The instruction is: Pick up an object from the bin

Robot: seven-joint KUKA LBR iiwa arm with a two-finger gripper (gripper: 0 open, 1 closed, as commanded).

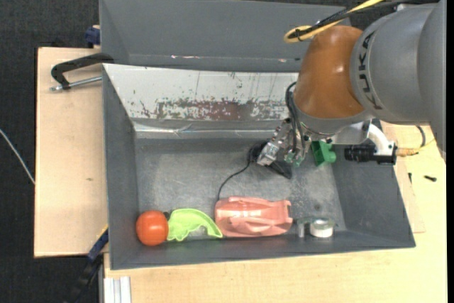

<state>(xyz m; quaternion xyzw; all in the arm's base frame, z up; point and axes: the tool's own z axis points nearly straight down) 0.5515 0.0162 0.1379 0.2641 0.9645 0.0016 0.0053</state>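
I see the gripper [287,152] low over the right middle of the bin [117,174], near the back wall; whether it is released or clenched I cannot tell; a small silver and black piece [268,153] sits just at its left, trailing a thin black cord [225,188] frontward; along the front wall lie an orange ball [151,228], a green curved piece [191,223], a pink packet [253,216] and a round silver cap [321,228].

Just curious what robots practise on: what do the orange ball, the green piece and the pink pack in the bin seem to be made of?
The orange ball is probably rubber or foam: matt, with no glare. The green piece is likely moulded plastic: smooth, evenly bright, curved. The pink pack seems to be soft plastic film: creased, with pale glints.
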